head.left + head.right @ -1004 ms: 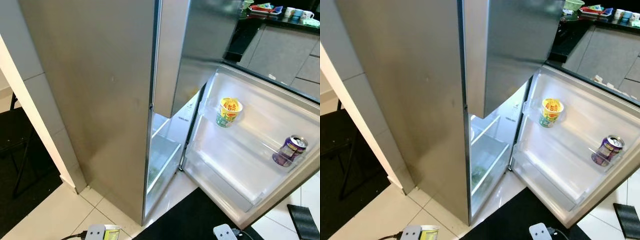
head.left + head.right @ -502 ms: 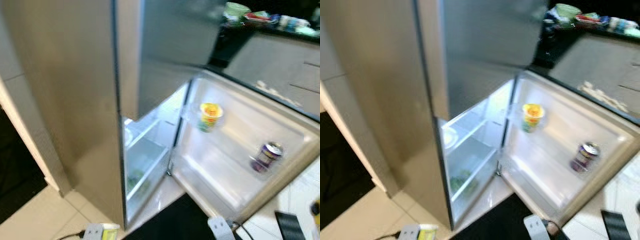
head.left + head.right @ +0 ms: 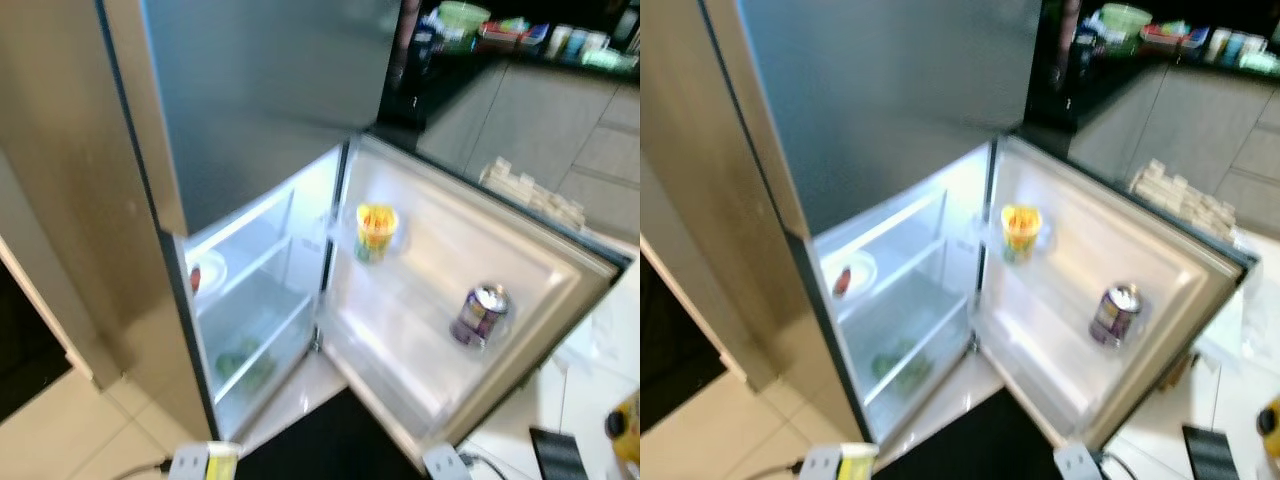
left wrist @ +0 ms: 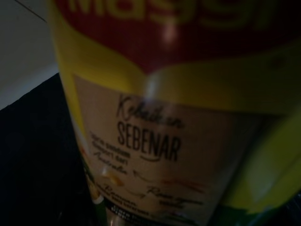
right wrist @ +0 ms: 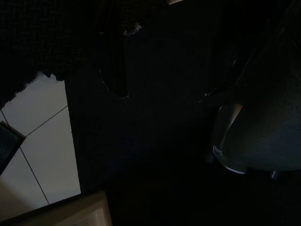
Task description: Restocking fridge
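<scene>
A Maggi noodle cup (image 4: 164, 117) is carried at the left end effector (image 3: 205, 462), its grip presumably closed; light and crushable, it is best held mid-wall.

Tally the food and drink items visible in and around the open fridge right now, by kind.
Noodle cups: 2, one on the door shelf, one held at the left gripper
Drink cans: 1, purple can on the door shelf
Plates with food: 1, plate on an inner shelf
Green produce: 1, blurred greens lower down
Total: 5
</scene>
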You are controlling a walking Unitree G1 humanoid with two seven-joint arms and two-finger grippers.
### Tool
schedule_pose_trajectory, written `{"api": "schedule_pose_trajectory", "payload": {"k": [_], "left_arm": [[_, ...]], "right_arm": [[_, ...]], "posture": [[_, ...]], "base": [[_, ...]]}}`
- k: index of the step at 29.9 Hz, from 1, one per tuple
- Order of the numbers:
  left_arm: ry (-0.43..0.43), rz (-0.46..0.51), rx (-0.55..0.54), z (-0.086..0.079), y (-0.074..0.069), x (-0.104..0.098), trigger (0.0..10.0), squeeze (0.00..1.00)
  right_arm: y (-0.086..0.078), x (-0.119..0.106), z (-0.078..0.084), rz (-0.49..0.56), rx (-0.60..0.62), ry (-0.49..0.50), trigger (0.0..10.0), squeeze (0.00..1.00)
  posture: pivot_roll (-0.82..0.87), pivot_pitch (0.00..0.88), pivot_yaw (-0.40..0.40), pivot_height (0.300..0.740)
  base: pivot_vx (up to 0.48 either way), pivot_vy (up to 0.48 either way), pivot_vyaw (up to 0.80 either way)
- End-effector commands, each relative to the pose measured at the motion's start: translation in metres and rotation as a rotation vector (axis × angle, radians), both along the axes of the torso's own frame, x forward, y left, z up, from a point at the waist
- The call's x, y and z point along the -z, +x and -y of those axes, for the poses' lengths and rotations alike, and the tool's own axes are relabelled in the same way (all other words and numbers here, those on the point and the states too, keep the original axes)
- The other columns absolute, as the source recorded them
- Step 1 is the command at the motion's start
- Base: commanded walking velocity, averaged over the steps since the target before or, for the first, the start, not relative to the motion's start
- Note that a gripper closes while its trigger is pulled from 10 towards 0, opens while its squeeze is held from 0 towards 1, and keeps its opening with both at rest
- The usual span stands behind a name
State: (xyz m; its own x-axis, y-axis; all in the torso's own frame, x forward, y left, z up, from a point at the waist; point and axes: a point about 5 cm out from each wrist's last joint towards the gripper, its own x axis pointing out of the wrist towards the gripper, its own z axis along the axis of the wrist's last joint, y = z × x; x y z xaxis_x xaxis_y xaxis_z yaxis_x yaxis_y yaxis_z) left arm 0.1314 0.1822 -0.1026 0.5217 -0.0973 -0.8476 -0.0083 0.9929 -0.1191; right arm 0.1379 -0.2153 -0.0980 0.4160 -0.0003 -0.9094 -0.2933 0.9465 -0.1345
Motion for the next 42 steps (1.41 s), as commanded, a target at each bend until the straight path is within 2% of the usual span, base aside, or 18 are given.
{"api": "schedule_pose_trajectory", "payload": {"k": [1, 17, 33, 42], "left_arm": [[0.001, -0.024, -0.003, 0.001, -0.007, 0.003, 10.0, 0.0], [0.009, 0.003, 0.001, 0.003, -0.003, 0.001, 10.0, 0.0], [0.019, 0.009, 0.009, 0.002, -0.002, 0.001, 10.0, 0.0], [0.056, 0.028, 0.034, -0.002, 0.004, -0.002, 10.0, 0.0]], "right_arm": [[0.002, 0.0, -0.001, 0.002, -0.007, 0.002, 10.0, 0.0], [0.002, -0.001, 0.002, -0.003, -0.006, -0.008, 10.0, 0.0], [0.003, -0.001, 0.001, -0.01, 0.008, -0.012, 10.0, 0.0], [0.006, -0.001, -0.003, -0.001, 0.019, -0.004, 10.0, 0.0]], "posture": [[-0.06, 0.0, -0.039, 0.74], [-0.06, 0.0, -0.045, 0.74], [-0.06, 0.0, -0.038, 0.74], [-0.05, 0.0, -0.029, 0.74]], "base": [[0.0, 0.0, 0.0], [0.0, 0.0, 0.0], [0.0, 0.0, -0.79], [0.0, 0.0, -0.8]]}}
